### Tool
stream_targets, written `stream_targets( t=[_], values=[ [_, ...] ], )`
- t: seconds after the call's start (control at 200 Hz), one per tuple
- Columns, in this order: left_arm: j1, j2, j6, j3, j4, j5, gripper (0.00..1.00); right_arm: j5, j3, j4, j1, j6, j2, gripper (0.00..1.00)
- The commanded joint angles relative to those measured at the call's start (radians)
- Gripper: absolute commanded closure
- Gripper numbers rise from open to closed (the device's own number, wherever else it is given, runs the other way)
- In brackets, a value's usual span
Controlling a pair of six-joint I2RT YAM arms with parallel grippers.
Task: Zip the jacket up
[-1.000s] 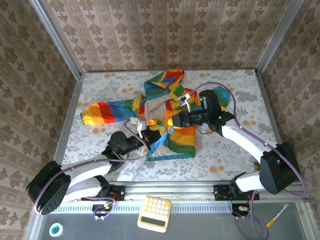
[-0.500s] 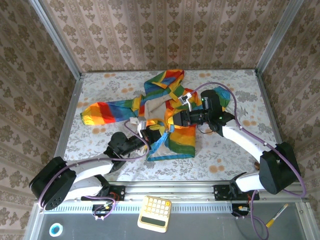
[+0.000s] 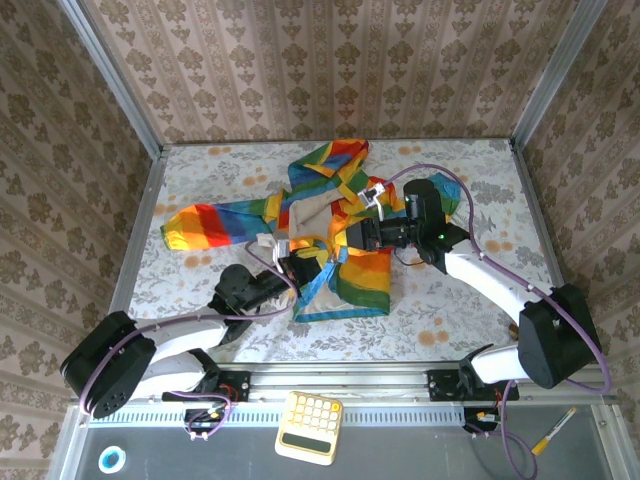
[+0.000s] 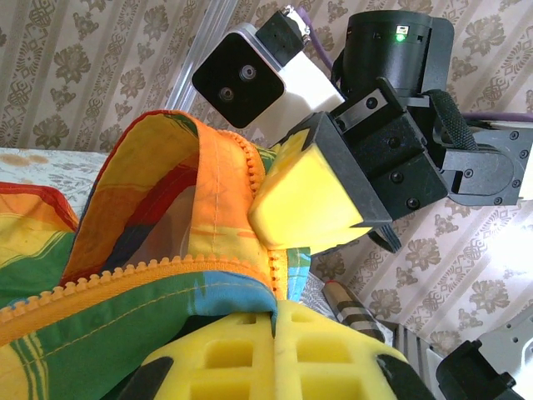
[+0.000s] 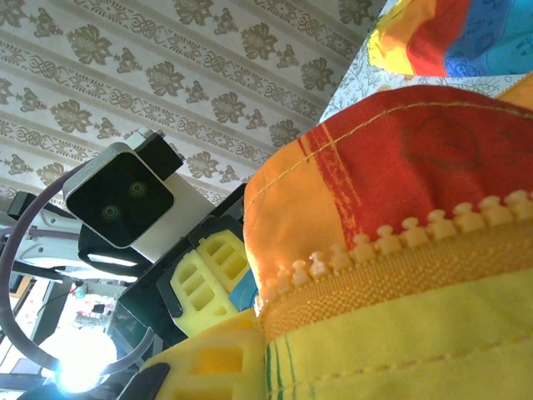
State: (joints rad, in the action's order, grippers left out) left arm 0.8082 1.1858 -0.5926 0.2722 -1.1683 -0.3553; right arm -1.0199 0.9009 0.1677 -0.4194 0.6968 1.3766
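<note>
Jacket: the rainbow-striped jacket [image 3: 330,200] is lying spread across the middle of the desk [image 3: 200,170], with one sleeve reaching out to the left and beige lining showing where the front is hanging open.
Left gripper: the left gripper [image 3: 306,268] is pinching the jacket's lower front edge, its yellow fingers [image 4: 233,358] pressing together over the fabric right at the zipper [image 4: 125,287].
Right gripper: the right gripper [image 3: 345,237] is clamping the orange-edged flap just above, jaws closed on the cloth; in the left wrist view its yellow pad is bearing on the toothed edge.
Spacing: the two grippers are sitting just beside each other, a short raised fold of fabric arching between them.
Zipper detail: orange teeth are running along the held edge in the right wrist view; the slider cannot be made out.
Near ledge: a calculator [image 3: 309,427] is resting in front of the arm bases.
</note>
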Motion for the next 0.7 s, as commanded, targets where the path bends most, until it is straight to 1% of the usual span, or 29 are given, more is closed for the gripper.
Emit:
stream_targets(
  t=[0.0, 0.095, 0.17, 0.385, 0.45, 0.53, 0.625, 0.655, 0.695],
  values=[
    [-0.010, 0.008, -0.021, -0.021, -0.031, -0.011, 1.00, -0.010, 0.003, 0.023, 0.010, -0.008, -0.007, 1.00],
    [-0.028, -0.012, -0.035, -0.025, 0.016, 0.028, 1.00, 0.016, 0.011, -0.065, 0.010, -0.070, -0.011, 1.00],
    [-0.047, -0.049, -0.040, -0.027, 0.110, 0.068, 1.00, 0.042, 0.012, -0.121, 0.010, -0.115, -0.016, 1.00],
    [-0.070, -0.169, -0.016, -0.003, 0.510, 0.185, 1.00, 0.190, 0.012, -0.272, 0.009, -0.222, -0.039, 1.00],
    [-0.071, -0.176, -0.005, 0.010, 0.628, 0.209, 1.00, 0.206, 0.007, -0.273, 0.010, -0.229, -0.042, 1.00],
    [-0.069, -0.154, 0.000, 0.020, 0.710, 0.212, 1.00, 0.205, 0.000, -0.249, 0.010, -0.221, -0.042, 1.00],
    [-0.065, -0.129, 0.032, 0.057, 0.777, 0.173, 0.71, 0.188, 0.001, -0.239, 0.010, -0.217, -0.040, 1.00],
    [-0.059, -0.131, 0.045, 0.071, 0.797, 0.174, 0.65, 0.183, 0.003, -0.239, 0.010, -0.217, -0.039, 1.00],
    [-0.051, -0.141, 0.064, 0.088, 0.818, 0.176, 0.61, 0.177, 0.006, -0.243, 0.010, -0.221, -0.038, 1.00]
  ],
)
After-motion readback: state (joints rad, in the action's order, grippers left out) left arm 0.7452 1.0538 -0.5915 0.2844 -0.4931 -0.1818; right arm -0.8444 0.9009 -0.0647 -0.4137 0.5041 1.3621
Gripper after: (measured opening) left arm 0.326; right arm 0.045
